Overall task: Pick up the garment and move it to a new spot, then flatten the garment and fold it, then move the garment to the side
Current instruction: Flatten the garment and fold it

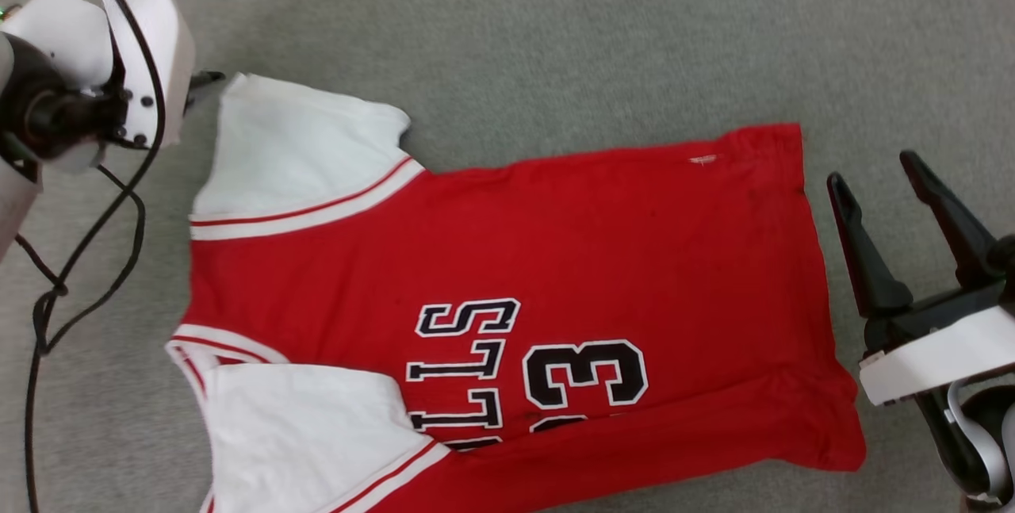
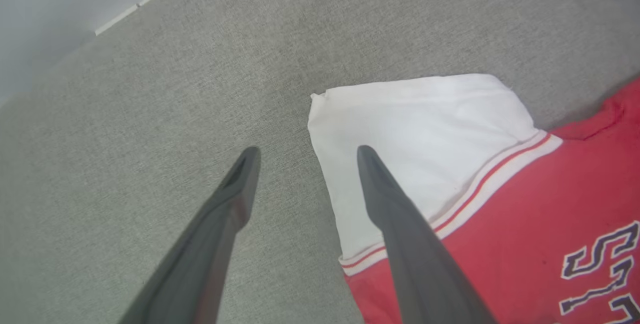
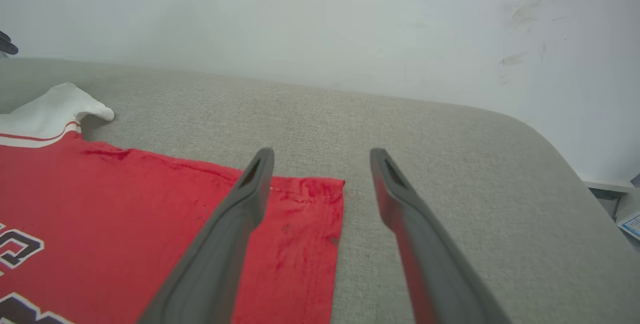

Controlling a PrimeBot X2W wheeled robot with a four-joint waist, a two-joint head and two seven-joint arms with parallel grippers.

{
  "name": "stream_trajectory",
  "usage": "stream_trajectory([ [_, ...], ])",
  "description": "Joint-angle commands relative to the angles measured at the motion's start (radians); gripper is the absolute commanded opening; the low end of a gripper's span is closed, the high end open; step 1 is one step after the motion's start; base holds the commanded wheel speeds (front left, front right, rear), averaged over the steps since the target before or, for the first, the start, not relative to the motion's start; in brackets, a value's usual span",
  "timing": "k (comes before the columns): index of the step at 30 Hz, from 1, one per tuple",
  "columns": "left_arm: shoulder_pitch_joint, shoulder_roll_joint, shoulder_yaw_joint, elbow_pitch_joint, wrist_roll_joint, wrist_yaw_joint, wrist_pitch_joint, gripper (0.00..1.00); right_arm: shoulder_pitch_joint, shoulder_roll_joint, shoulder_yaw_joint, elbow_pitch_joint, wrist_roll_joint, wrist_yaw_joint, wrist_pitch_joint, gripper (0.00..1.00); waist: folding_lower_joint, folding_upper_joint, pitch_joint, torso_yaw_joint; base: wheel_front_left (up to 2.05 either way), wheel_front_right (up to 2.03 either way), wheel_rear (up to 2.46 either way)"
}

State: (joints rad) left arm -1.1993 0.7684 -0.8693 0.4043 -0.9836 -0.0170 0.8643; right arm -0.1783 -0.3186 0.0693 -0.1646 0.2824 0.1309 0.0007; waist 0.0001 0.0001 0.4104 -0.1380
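The garment, a red jersey with white sleeves and dark numerals, lies on the grey surface with its near side folded over the front, collar to the left and hem to the right. My left gripper is open, hovering at the outer edge of the far white sleeve with nothing between its fingers. In the head view the left gripper is at the upper left, mostly hidden behind its wrist. My right gripper is open and empty just right of the hem. In its own wrist view the right gripper straddles the hem's far corner.
The grey fabric surface stretches beyond the jersey to a pale wall. It rounds off at the right edge. A black cable hangs from the left arm beside the collar.
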Motion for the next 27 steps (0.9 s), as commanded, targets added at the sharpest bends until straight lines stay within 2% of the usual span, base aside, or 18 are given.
stream_trajectory([
  [1,-0.025,-0.006,-0.009,0.020,0.004,-0.003,0.025,1.00,-0.021,0.002,0.005,-0.005,0.001,0.000,0.003,1.00,-0.0001,-0.0001,0.069,-0.043,0.00,0.00,0.00],
  [7,-0.053,-0.032,-0.042,0.113,0.026,-0.010,0.069,1.00,-0.063,-0.003,0.027,0.005,-0.001,0.000,0.000,1.00,-0.0001,-0.0001,0.130,-0.064,0.00,0.00,0.00],
  [12,-0.007,-0.056,-0.076,0.167,0.020,-0.038,0.083,1.00,-0.078,-0.011,0.033,0.022,0.002,0.000,-0.005,1.00,-0.0001,-0.0001,0.138,-0.064,0.00,0.00,0.00],
  [13,0.001,-0.062,-0.081,0.172,0.017,-0.044,0.081,0.40,-0.081,-0.013,0.031,0.025,0.004,0.000,-0.003,1.00,-0.0001,-0.0001,0.135,-0.061,0.00,0.00,0.00],
  [14,0.006,-0.065,-0.086,0.175,0.019,-0.050,0.080,0.00,-0.084,-0.019,0.030,0.028,0.005,0.000,0.002,1.00,-0.0001,-0.0001,0.130,-0.058,0.00,0.00,0.00],
  [18,0.002,-0.076,-0.086,0.178,0.020,-0.069,0.045,0.00,-0.114,-0.053,0.026,0.031,-0.004,0.000,0.025,1.00,-0.0001,-0.0001,0.093,-0.040,0.00,0.00,0.00],
  [21,-0.008,-0.086,-0.085,0.170,0.028,-0.080,0.009,0.00,-0.158,-0.110,0.027,0.018,-0.005,0.000,0.068,1.00,-0.0001,-0.0001,0.055,-0.018,0.00,0.00,0.00],
  [24,-0.017,-0.102,-0.087,0.153,0.037,-0.089,-0.028,0.00,-0.213,-0.199,0.062,0.016,0.019,0.000,0.164,1.00,-0.0001,-0.0001,0.019,0.010,0.00,0.00,0.00],
  [27,-0.011,-0.113,-0.089,0.131,0.034,-0.096,-0.064,0.00,-0.291,-0.301,0.133,0.029,0.085,-0.001,0.314,1.00,-0.0001,-0.0001,-0.011,0.037,0.00,0.00,0.00],
])
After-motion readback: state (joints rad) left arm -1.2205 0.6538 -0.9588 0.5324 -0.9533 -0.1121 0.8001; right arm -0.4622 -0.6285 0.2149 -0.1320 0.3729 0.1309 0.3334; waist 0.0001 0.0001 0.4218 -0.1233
